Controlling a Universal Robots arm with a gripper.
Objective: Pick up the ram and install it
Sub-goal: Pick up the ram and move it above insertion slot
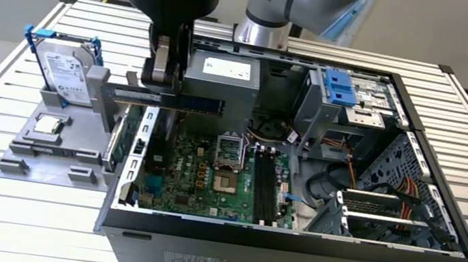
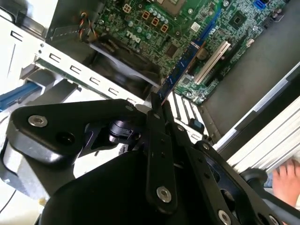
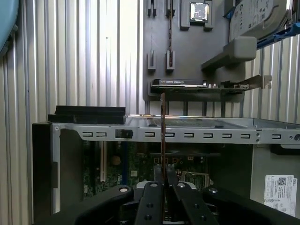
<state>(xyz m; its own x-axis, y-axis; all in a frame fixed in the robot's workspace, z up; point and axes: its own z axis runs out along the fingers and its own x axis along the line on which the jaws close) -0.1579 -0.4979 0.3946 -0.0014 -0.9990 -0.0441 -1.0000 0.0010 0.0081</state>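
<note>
The ram is a long narrow dark stick with a tan edge, held level in the air over the open computer case's wall on the exterior view's left. My gripper is shut on it from above, near its middle. In both wrist views the ram shows edge-on as a thin strip sticking out from between the black fingers. The motherboard lies below, and its long dark memory slots sit further toward the exterior view's right.
A grey fixture beside the case holds a silver hard drive, a processor chip and a green expansion card. A power supply and drive cage stand at the case's back. A person's hand rests at the table edge.
</note>
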